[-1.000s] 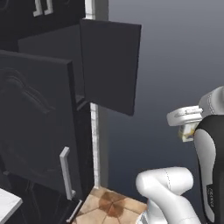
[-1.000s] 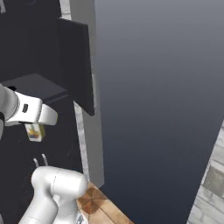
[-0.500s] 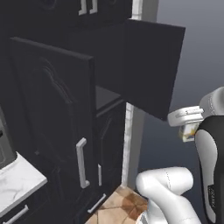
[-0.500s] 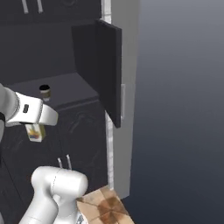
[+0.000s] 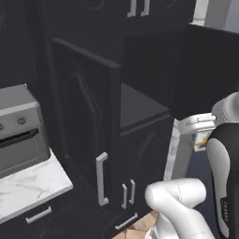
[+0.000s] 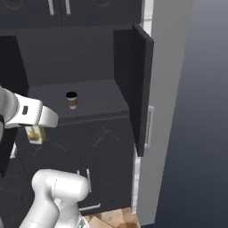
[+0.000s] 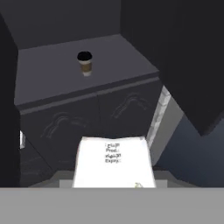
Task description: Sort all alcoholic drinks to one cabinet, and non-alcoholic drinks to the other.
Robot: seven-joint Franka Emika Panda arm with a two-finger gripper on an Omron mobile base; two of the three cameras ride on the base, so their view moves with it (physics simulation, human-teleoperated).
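Cream carton [image 7: 114,162] in the jaws; cabinet [image 6: 75,95] now closer, cup [image 6: 71,100] visible.

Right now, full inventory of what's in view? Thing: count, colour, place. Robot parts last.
Paper coffee cup: 1, brown with black lid, upright on the dark shelf inside the open cabinet.
Carton: 1, pale cream-yellow with small print on top, held in the gripper, in front of the cabinet.
Open cabinet: 1, dark charcoal, both doors swung open.
Right cabinet door: 1, dark, open, edge toward the camera.
Left cabinet door: 1, dark carved panel, silver handle at its lower end.
Lower cabinet doors: 2, dark, below the shelf.
Oven: 1, grey, on a white marble counter at left.
Gripper: 1, white, closed on the carton.
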